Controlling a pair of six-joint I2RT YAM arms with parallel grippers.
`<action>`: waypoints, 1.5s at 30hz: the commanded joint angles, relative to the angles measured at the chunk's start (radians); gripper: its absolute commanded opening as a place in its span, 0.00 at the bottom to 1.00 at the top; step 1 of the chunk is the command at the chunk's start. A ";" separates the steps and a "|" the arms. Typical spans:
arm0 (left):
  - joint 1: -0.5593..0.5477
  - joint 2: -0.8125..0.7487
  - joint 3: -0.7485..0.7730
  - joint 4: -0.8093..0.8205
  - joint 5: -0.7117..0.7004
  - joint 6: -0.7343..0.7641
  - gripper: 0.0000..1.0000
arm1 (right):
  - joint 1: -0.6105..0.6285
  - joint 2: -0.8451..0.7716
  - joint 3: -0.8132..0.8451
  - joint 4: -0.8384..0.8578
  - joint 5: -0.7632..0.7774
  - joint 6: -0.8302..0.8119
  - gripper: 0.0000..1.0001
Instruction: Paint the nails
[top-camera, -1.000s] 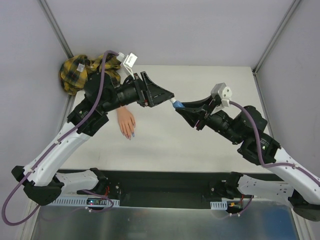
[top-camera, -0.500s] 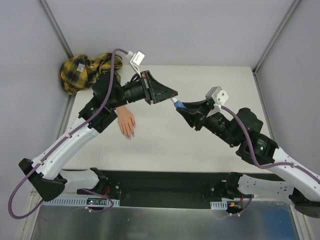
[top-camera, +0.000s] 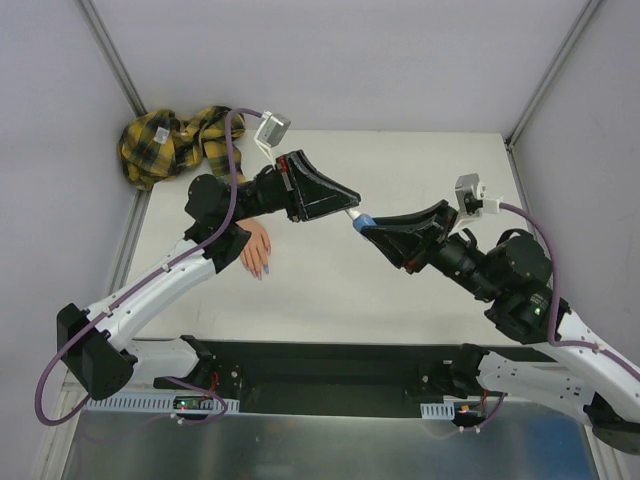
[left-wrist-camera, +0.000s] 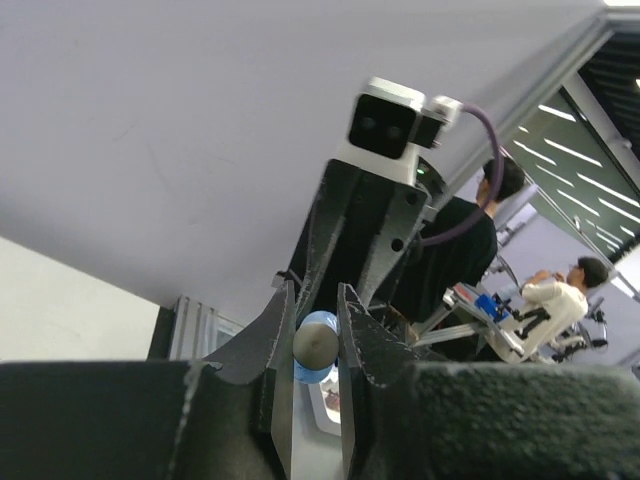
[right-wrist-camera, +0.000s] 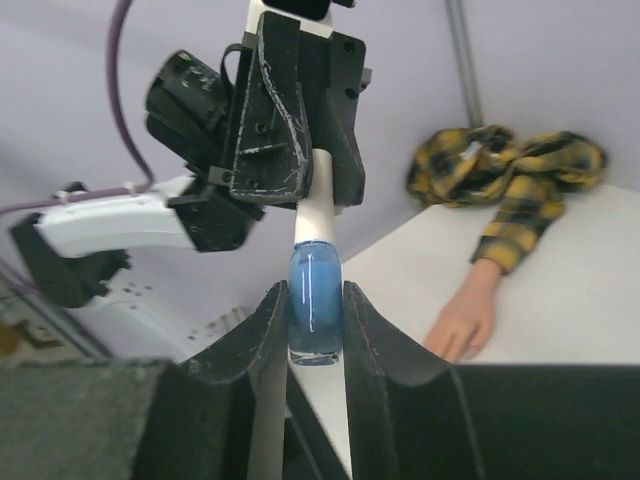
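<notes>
Above the middle of the counter, clear of its surface, we note both grippers meeting at one small blue bottle.

- Right gripper: fingers pressed against the blue body from both sides, pinching it.
- Left gripper: fingers drawn in on the white cap, gripping it from the opposite end.
- Bottle hangs between the two, cap end toward the left gripper.

Mannequin hand lies palm down on the counter at the left, wrist partly hidden under the left arm. Its fingers point toward the near edge. Nails show light blue at the fingertips, well apart from the bottle. Yellow-black plaid sleeve is bunched in the far left corner.
</notes>
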 joint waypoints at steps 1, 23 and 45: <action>-0.007 -0.029 -0.030 0.259 0.161 -0.070 0.00 | -0.051 -0.041 -0.030 0.177 -0.106 0.258 0.01; -0.019 -0.186 0.103 -0.704 -0.236 0.571 0.00 | -0.056 -0.105 0.100 -0.346 0.307 -0.040 0.75; -0.502 0.276 -0.196 -0.272 -1.041 1.151 0.00 | -0.056 -0.400 0.013 -0.642 0.628 -0.102 0.77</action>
